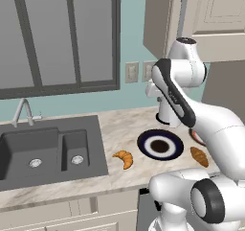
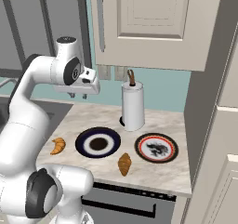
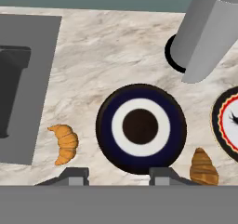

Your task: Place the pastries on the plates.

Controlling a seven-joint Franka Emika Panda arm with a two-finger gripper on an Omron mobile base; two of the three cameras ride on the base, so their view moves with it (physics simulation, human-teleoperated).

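The pincer (image 3: 117,175) hangs high above the marble-patterned surface (image 3: 116,42), its two dark finger tips spread apart and gripping nothing. Straight beneath it lies the dark navy plate (image 3: 141,126), a flat glossy disc with a white ring and a dark centre, bare. At about four o'clock from that plate, just beside its rim, sits the darker brown croissant (image 3: 203,166), ridged and tapered. At about eight o'clock, a little apart, rests the golden-orange croissant (image 3: 64,143), curved like a crescent, near the edge of the dark grey sink (image 3: 28,79). At three o'clock is the white plate with red-orange rim (image 2: 156,147), dark-patterned in the middle and also bare. At one o'clock stands a smooth cylindrical paper towel roll (image 2: 133,106) on its round dark base.

By my reading nothing is done yet: both pastries lie on the surface and both plates wait unfilled.
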